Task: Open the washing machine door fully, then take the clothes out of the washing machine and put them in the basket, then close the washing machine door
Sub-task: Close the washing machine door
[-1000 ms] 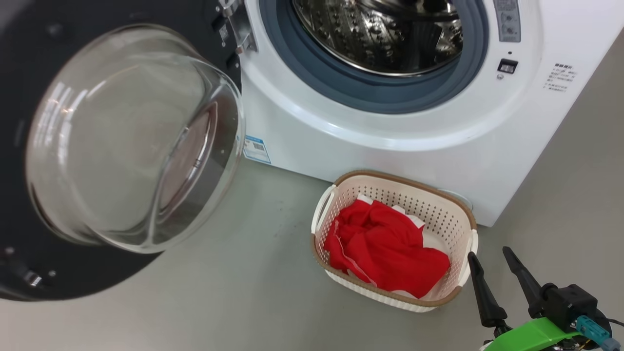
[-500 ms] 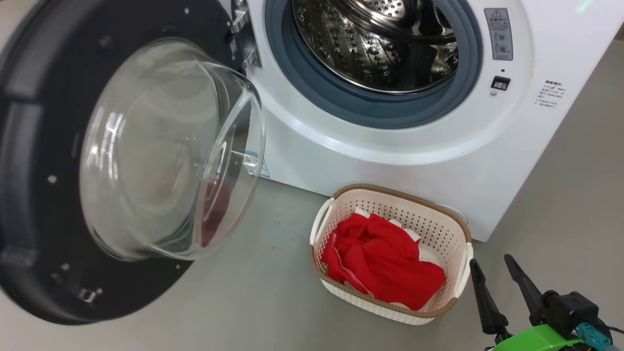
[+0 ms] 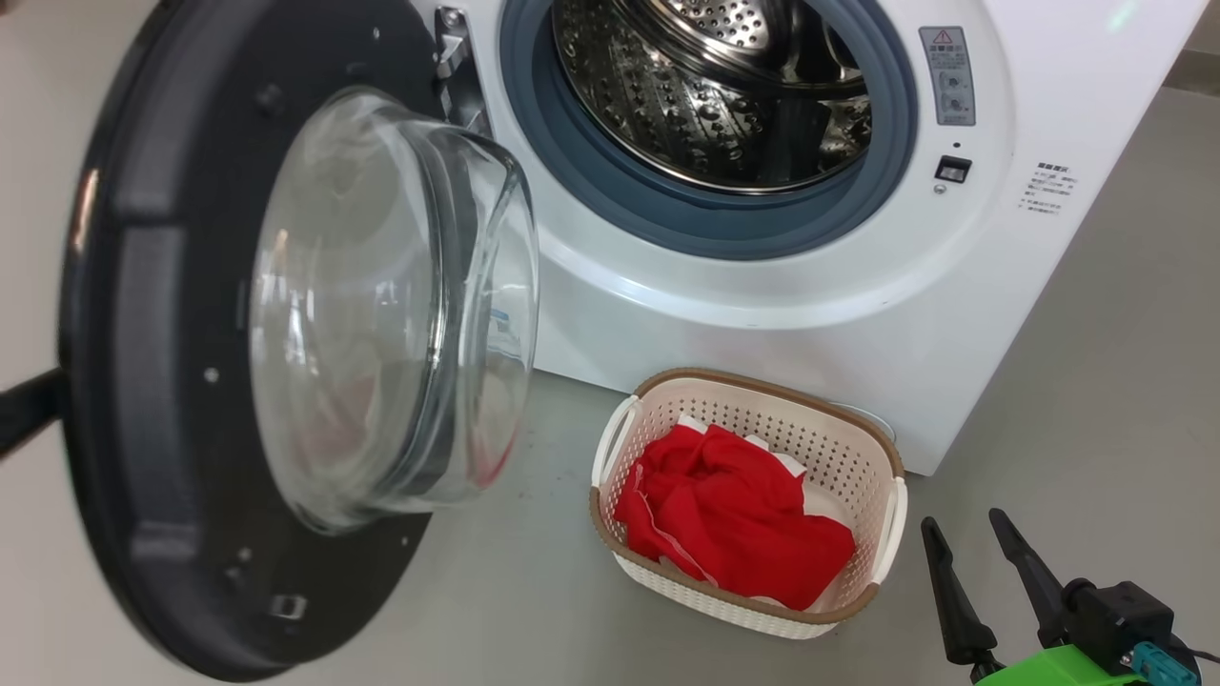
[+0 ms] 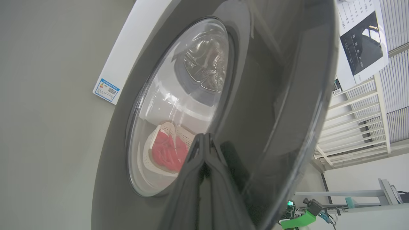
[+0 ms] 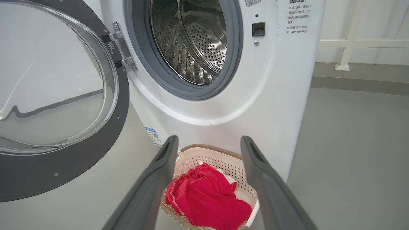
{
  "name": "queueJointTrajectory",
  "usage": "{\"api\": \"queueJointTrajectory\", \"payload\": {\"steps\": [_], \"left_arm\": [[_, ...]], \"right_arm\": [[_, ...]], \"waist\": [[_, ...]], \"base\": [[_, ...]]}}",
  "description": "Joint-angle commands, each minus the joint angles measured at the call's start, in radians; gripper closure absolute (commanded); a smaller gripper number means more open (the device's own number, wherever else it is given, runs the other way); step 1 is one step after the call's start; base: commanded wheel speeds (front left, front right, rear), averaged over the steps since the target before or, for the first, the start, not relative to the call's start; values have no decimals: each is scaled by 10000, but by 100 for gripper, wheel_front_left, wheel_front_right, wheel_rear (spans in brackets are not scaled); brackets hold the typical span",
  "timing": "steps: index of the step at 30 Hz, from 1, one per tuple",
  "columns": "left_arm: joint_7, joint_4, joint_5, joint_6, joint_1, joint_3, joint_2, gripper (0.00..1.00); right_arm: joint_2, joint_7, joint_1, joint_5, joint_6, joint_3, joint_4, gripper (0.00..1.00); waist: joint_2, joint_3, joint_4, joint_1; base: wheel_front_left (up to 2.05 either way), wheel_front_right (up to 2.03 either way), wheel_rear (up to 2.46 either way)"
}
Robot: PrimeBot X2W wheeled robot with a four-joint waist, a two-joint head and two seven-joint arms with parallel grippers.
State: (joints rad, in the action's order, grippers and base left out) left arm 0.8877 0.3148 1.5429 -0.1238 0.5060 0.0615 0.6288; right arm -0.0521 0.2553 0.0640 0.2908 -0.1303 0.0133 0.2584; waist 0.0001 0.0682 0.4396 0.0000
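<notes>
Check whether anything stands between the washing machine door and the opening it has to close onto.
Nothing visible does. No fabric hangs over the grey gasket, and the red clothes lie inside the basket, which sits on the floor before the washing machine, seemingly lower than the swing of the washing machine door.

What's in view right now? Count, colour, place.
White front-loading washing machine: one, white, on the grey floor.
Perforated steel drum: one, silver, inside the machine.
Rubber gasket: one, grey-blue, ringing the drum opening.
Round door with glossy black rim and clear glass bowl: one, swung open left of the opening.
Blue-edged sticker: one, machine's lower front corner.
Cream perforated plastic basket with brown rim: one, before the machine.
Red clothes with white trim: one heap, in the basket.
Left gripper: one, dark, shut, at the door's outer face.
Right gripper: one, dark, open, empty, right of the basket.
</notes>
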Motion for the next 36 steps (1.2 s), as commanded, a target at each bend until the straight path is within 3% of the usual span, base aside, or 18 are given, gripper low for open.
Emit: {"api": "queueJointTrajectory", "payload": {"steps": [1, 11, 22, 36], "left_arm": [[139, -502, 183, -69, 87, 303, 385, 100], [301, -2201, 160, -69, -1, -393, -213, 100], [-269, -3420, 26, -69, 197, -996, -985, 100], [-1132, -3234, -280, -69, -67, -1178, -922, 100]], "right_arm": [[-40, 65, -104, 56, -4, -222, -260, 0], [-26, 65, -143, 43, -4, -203, -287, 0], [-8, 65, -211, 29, -4, -172, -301, 0], [12, 65, -136, 127, -4, -303, -218, 0]], "waist": [[-1, 10, -38, 0], [-1, 40, -347, 0], [-1, 123, -613, 0], [-1, -73, -636, 0]], "base": [[0, 0, 0], [0, 0, 0], [0, 0, 0], [0, 0, 0]]}}
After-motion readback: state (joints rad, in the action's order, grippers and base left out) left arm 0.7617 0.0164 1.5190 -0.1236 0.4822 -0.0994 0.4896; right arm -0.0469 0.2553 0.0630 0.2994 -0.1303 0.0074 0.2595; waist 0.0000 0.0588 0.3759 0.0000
